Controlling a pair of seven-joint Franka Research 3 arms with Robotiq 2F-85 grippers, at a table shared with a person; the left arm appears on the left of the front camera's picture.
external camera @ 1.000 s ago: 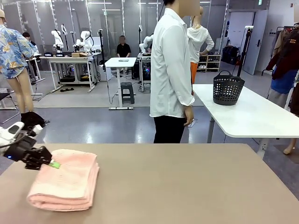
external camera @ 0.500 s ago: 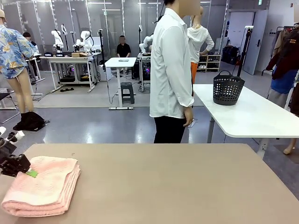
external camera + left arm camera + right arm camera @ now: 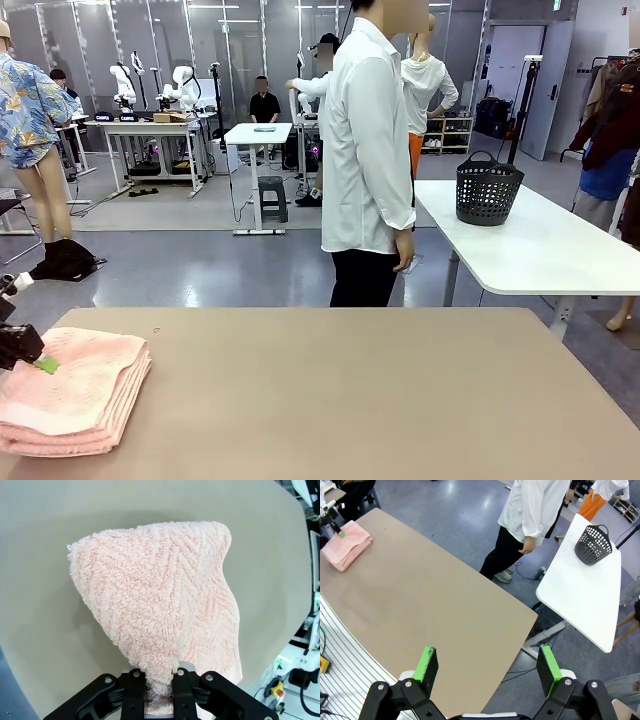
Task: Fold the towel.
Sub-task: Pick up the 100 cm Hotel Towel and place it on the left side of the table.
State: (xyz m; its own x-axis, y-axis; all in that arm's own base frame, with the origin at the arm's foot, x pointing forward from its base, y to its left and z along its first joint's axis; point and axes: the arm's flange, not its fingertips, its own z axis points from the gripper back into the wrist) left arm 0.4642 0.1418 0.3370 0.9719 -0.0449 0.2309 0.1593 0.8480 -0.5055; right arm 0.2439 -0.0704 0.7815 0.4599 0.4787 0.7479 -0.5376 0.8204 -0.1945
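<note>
The salmon-pink towel point(image 3: 70, 390) lies folded into a thick stack at the table's left edge. My left gripper point(image 3: 40, 363) is shut on the stack's left edge, toward the far corner, a green pad showing against the cloth. In the left wrist view the towel point(image 3: 160, 605) spreads out ahead with its herringbone weave, and the left gripper point(image 3: 161, 680) pinches its closest corner between black fingers. My right gripper point(image 3: 487, 667) hangs open high above the table, green pads wide apart, nothing between them. From up there the towel point(image 3: 347, 545) is a small pink stack at the table's far left corner.
A person in a white shirt point(image 3: 368, 150) stands at the table's far side, turned sideways, hands down. Behind to the right a white table point(image 3: 540, 240) carries a black basket point(image 3: 488, 188). The brown table point(image 3: 380, 400) stretches bare to the right of the towel.
My left gripper has dragged the folded towel leftward across the table, from left of centre to the left edge. The person has not moved.
</note>
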